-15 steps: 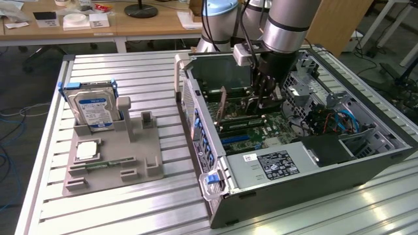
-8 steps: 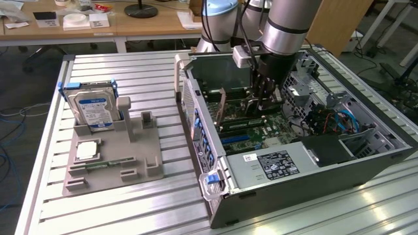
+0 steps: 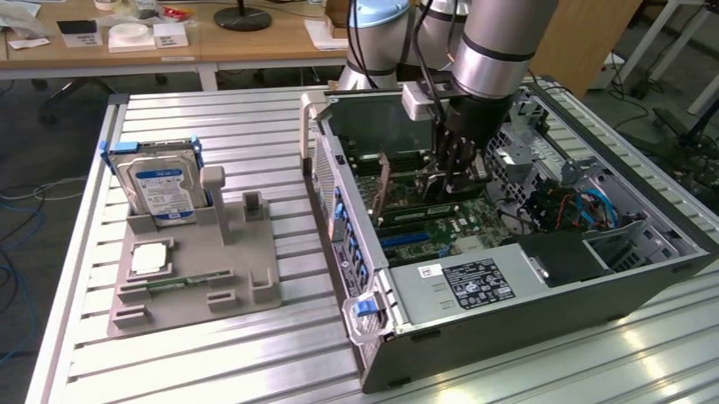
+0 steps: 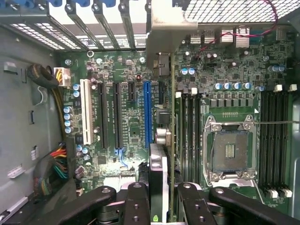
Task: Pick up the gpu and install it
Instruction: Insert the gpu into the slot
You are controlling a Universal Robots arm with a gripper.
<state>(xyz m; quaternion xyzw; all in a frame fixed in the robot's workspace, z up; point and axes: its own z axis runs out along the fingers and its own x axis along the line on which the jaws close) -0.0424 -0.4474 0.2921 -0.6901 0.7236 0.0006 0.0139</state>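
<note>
Claw (image 4: 159, 197): clamped on the gpu (image 4: 158, 164), held edge-on from above so the card can drop straight into a slot
Gpu: inside the case (image 3: 540, 286), upright over the motherboard (image 4: 131, 122), bracket end toward the rear grille; whether seated cannot be told
Blue slot (image 4: 147, 112): just beside the card's edge, likely the target
Arm (image 3: 494, 50): reaching down into the open case
Tray (image 3: 191, 269): well apart, holding the hard drive (image 3: 157, 185) upright

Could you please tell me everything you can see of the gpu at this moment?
The gpu is a thin dark circuit board with a bent metal bracket at one end. It stands on edge inside the open computer case, held between the fingers of the gripper over the motherboard beside the blue slot.
</note>
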